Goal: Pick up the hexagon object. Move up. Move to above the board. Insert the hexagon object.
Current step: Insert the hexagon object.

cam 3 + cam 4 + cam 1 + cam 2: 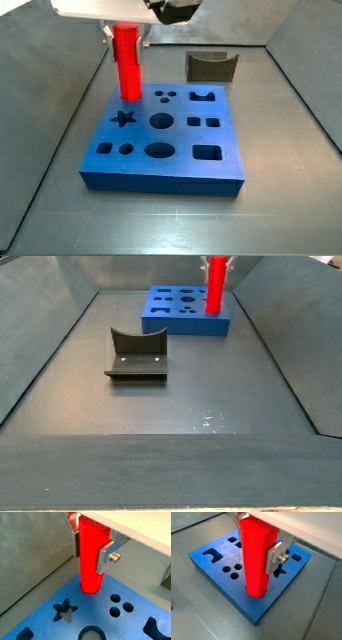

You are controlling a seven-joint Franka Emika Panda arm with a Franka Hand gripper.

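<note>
Gripper (258, 549) clamps the red rod (258, 562) near its top, upright at a corner of the blue board (167, 170), lower end in a hole. Rod judged rigid, light (smooth faces may slip); flat sides suit the hold.

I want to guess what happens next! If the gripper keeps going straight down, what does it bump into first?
Probably the board. The gripper points down, holding the hexagon object, whose bottom end already sits at a corner hole, so the blue top seems next.
</note>
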